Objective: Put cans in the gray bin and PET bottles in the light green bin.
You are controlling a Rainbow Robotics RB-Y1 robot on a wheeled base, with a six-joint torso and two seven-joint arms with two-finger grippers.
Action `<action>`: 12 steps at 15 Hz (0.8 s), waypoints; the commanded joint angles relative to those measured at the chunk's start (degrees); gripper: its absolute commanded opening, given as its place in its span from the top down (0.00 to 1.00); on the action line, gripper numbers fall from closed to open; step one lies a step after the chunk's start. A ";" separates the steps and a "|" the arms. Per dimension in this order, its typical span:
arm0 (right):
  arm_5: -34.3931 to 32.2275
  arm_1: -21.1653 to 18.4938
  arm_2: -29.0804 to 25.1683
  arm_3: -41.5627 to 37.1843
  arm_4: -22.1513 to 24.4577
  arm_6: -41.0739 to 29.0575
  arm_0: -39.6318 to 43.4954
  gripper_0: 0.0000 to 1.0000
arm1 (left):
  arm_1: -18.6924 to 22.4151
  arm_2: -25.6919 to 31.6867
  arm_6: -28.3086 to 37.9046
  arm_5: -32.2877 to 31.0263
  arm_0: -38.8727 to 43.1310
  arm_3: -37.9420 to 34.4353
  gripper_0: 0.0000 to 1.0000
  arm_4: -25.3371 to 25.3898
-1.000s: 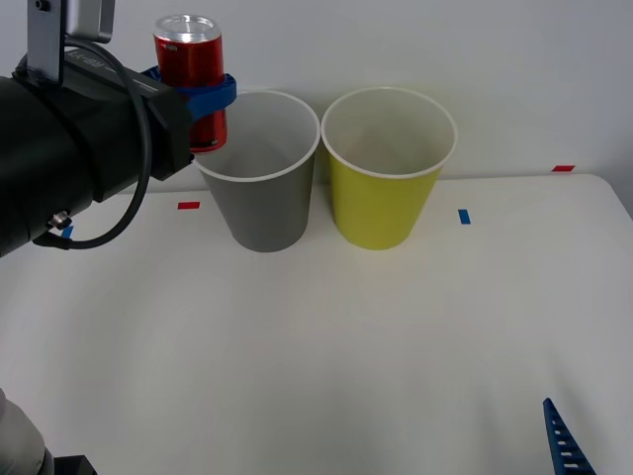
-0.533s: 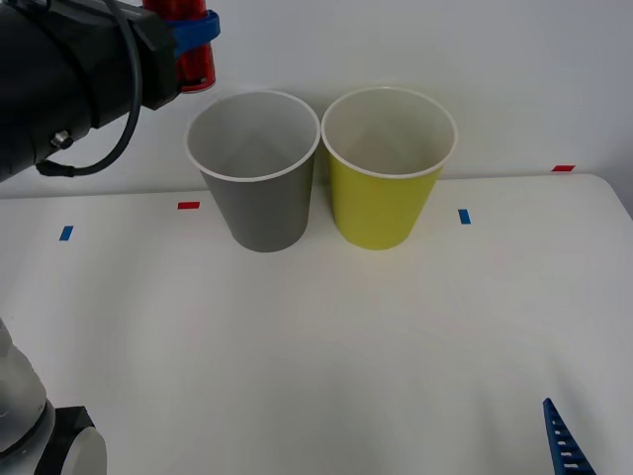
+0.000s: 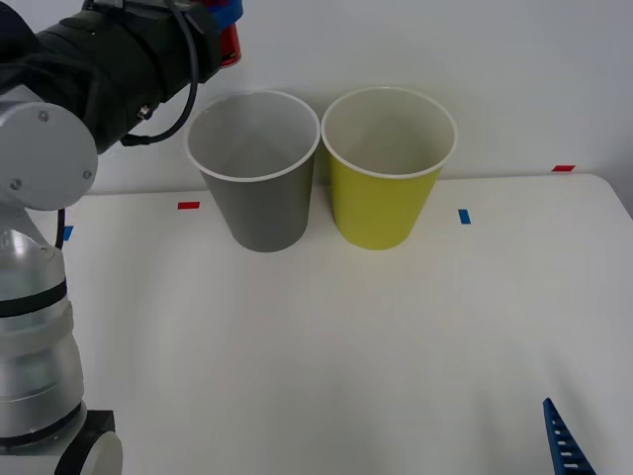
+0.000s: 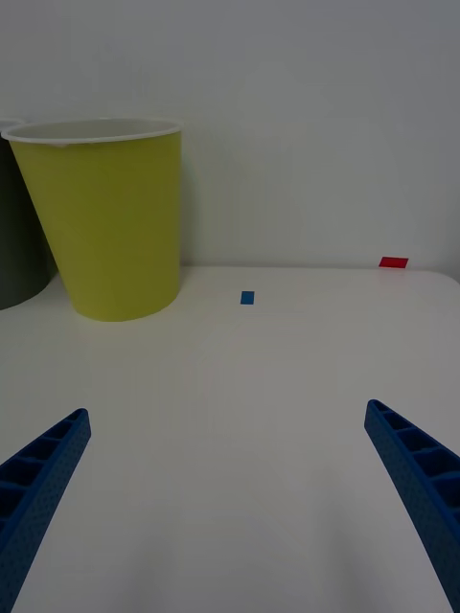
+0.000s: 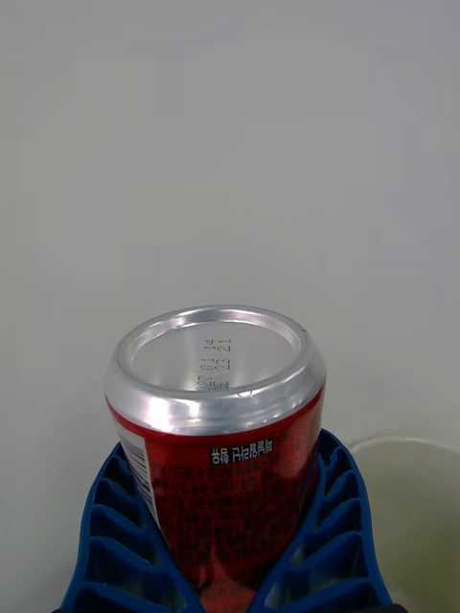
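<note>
Spreading across the front view: one white table (image 3: 326, 346), biggest of all, with a plain white wall behind. Standing on it at the back, two tall tapered bins, rims touching or nearly so: one gray bin (image 3: 259, 203) on the robot's left, one light green bin (image 3: 384, 203) just to its right. Both white inside, both holding nothing visible. Rising from the lower left corner, the silver and black left arm, with the left gripper (image 3: 224, 22) raised above and behind the gray bin's left rim, blue fingers (image 5: 331, 536) clamped on either side of one red can (image 5: 220, 460). Held up in the air, not inside either bin, silver end with a printed date code facing the left wrist camera; a pale bin rim peeking in beside it. Parked low at the table's near right corner, the right gripper (image 4: 225, 479), fingers spread wide apart and gripping nothing. Scattered on the table, small tape marks: two red, two blue.
</note>
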 commanded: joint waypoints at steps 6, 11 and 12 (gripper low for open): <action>0.00 0.00 0.00 0.00 0.00 0.00 0.00 0.00 | -2.34 -6.35 -2.75 -15.20 -0.98 14.02 1.00 -1.36; 0.00 0.00 0.00 0.00 0.00 0.00 0.00 0.00 | -2.78 -8.54 -5.03 -17.22 -0.89 15.33 1.00 -7.51; 0.00 0.00 0.00 0.00 0.00 0.00 0.00 0.00 | -2.96 -8.72 -5.12 -17.40 -0.89 15.33 1.00 -7.78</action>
